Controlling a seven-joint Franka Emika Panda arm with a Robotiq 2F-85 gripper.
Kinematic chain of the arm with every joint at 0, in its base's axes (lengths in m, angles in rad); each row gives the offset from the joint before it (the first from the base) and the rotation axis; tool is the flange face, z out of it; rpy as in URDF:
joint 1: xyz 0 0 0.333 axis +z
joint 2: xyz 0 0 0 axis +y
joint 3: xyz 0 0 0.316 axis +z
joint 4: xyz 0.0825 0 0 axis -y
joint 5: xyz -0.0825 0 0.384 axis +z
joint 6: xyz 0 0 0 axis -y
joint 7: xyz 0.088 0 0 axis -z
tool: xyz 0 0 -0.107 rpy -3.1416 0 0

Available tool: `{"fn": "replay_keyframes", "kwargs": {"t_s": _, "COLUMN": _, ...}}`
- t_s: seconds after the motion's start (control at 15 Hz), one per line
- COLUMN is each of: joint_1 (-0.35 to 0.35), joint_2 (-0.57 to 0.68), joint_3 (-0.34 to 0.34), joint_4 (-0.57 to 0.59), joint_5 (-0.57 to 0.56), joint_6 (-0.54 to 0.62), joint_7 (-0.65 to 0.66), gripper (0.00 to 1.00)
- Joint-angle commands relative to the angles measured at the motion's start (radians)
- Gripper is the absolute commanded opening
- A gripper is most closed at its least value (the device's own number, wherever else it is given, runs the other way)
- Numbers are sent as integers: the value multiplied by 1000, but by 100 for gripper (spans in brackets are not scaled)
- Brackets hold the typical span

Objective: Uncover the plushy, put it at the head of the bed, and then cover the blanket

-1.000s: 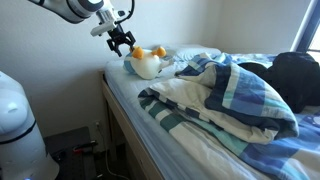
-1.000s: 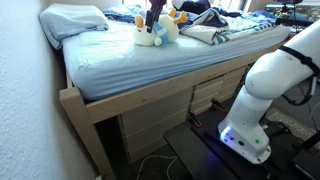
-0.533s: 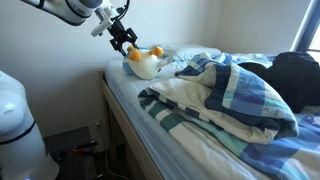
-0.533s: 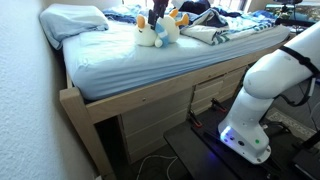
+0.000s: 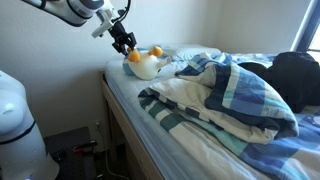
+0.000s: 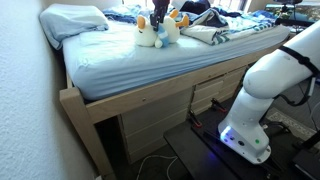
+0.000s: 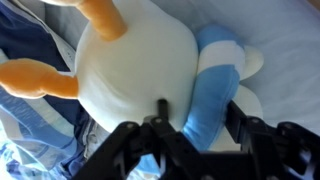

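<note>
Opens on the bed [image 5: 127, 92], light blue sheet over a pale wooden frame, clear in both exterior views. Heaped across the end away from the white pillow [image 6: 75, 20], the striped blue blanket [image 5: 235, 95], white underside showing. And there, out in the open on bare sheet between pillow and blanket, sits the plushy [image 5: 146, 65]. Just above it hangs the gripper [image 5: 125, 43], fingers partly closed and still closing, clamping nothing.

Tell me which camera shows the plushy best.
The wrist view: the plushy fills the frame, white body and orange parts clear, though cropped. In both exterior views it sits small on the bed.
</note>
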Motion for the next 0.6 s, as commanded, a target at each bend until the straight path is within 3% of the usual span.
{"fn": "replay_keyframes", "kwargs": {"t_s": 0.0, "joint_1": -10, "joint_2": -1, "joint_3": 10, "joint_4": 12, "joint_5": -15, "joint_6": -27, "joint_7": 23, "gripper": 27}}
{"fn": "replay_keyframes", "kwargs": {"t_s": 0.2, "joint_1": -13, "joint_2": 2, "joint_3": 11, "joint_4": 24, "joint_5": -20, "joint_6": -30, "joint_7": 19, "gripper": 3}}
{"fn": "replay_keyframes", "kwargs": {"t_s": 0.53, "joint_1": -7, "joint_2": 20, "joint_3": 14, "joint_4": 61, "joint_5": -18, "joint_6": -30, "joint_7": 3, "gripper": 1}}
